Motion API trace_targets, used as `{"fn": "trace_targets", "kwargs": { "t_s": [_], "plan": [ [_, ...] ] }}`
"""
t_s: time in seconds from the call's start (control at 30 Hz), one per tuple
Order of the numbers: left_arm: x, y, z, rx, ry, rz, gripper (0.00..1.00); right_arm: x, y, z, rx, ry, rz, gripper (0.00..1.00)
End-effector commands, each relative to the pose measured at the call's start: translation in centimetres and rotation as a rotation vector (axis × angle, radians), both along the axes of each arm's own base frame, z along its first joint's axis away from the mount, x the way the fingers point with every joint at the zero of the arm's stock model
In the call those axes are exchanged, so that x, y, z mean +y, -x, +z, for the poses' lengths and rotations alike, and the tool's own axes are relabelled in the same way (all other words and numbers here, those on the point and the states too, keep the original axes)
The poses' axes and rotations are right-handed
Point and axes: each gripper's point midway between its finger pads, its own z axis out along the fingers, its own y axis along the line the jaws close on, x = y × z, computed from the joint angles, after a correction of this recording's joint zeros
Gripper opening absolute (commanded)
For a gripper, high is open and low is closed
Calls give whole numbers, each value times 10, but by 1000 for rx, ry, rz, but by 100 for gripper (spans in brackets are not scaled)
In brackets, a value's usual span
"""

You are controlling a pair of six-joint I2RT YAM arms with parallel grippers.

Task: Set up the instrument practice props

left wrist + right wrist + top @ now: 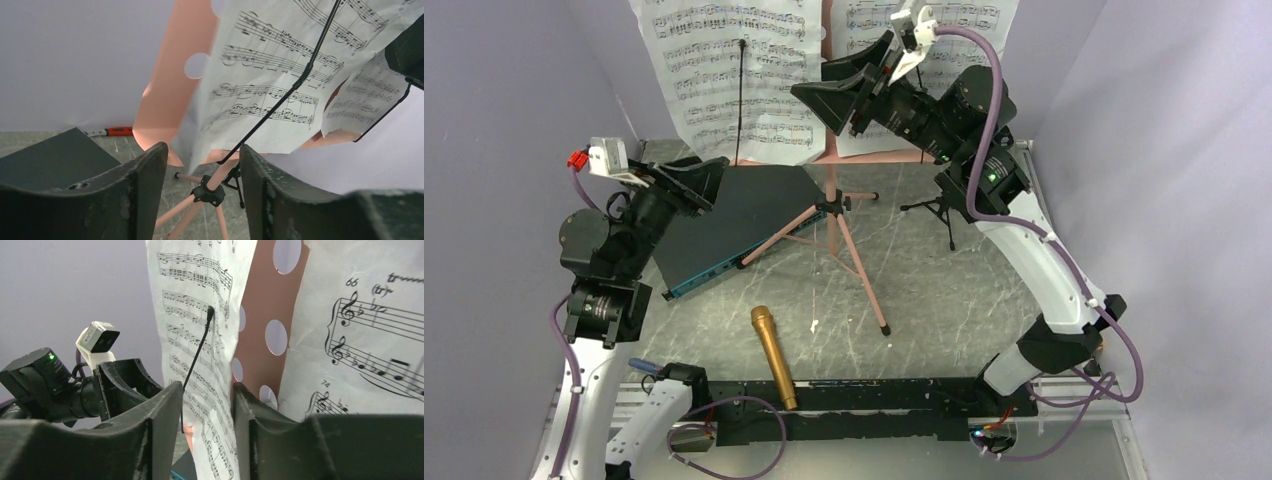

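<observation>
The pink perforated music stand stands upright on its tripod legs at mid-table. Two white sheet-music pages rest on its desk, and a thin black wire arm crosses the left one. My right gripper is raised and open. In the right wrist view the left page's inner edge shows between its fingers. My left gripper is open and empty, left of the stand, and looks at the stand's hub. The gold microphone lies flat near the front. The small black tripod mic stand stands right of the pink pole.
A dark flat panel with a teal edge lies left of the stand, under my left gripper. A black rail runs along the near edge. Lilac walls close in the back and both sides. A red-handled tool lies by the back wall.
</observation>
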Motion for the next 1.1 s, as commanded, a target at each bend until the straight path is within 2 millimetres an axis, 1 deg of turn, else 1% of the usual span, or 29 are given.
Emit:
{"fn": "trace_targets", "kwargs": {
  "t_s": [0.0, 0.1, 0.2, 0.3, 0.37, 0.5, 0.63, 0.7, 0.83, 0.97, 1.07],
  "plan": [
    [5, 0, -6, 33, -22, 29, 67, -26, 21, 36, -82, -93, -19, 51],
    [8, 2, -10, 43, -26, 44, 78, -32, 27, 37, -87, -102, -21, 64],
    [11, 5, -14, 49, -29, 61, 86, -37, 30, 33, -84, -105, -28, 76],
    [14, 9, -18, 54, -45, 71, 92, -41, 35, 30, -79, -102, -23, 82],
    [15, 11, -23, 68, -56, 76, 93, -42, 39, 30, -84, -99, -11, 87],
    [19, 16, -32, 91, -72, 98, 93, -41, 47, 21, -77, -79, 21, 95],
    [26, 22, -47, 124, -79, 130, 93, -42, 51, 10, -60, -62, 37, 98],
    [29, 26, -57, 143, -78, 144, 93, -41, 51, -1, -36, -47, 43, 98],
    [36, 34, -80, 194, -74, 178, 93, -36, 50, -29, 14, -25, 65, 100],
    [42, 40, -110, 272, -65, 206, 93, -28, 49, -59, 68, 25, 98, 100],
    [47, 44, -137, 344, -46, 232, 93, -25, 57, -81, 70, 67, 141, 100]
  ]
}}
